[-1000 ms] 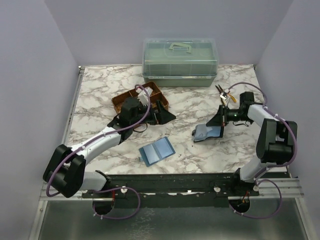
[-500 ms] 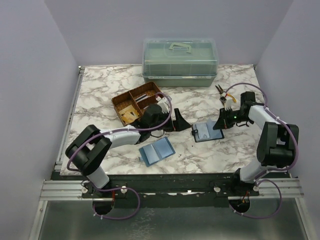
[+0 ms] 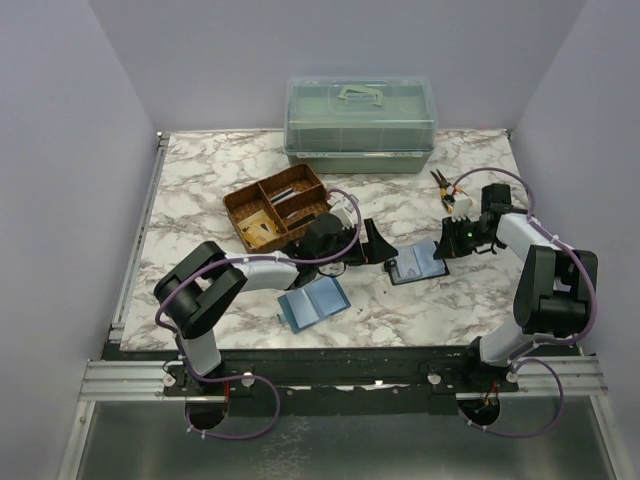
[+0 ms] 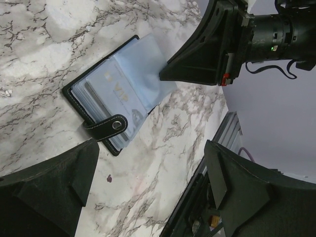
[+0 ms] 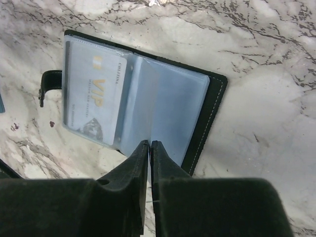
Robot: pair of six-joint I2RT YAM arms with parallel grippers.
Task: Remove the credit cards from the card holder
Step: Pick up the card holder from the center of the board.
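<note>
While lying open on the bench: card holder, gold-lettered card inside; right pincer pinched shut on raised sleeve; left pincer spread wide near snap tab.

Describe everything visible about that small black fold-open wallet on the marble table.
The small black leather-look card holder lies opened flat on the white-and-grey marble table, before the right arm. Pale stitching edges its cover, and a black snap tab sticks out from one side. Inside are clear plastic pockets; one shows a pale card with gold VIP lettering. The right gripper, jaws almost closed, pinches the edge of one clear plastic sleeve.
</note>
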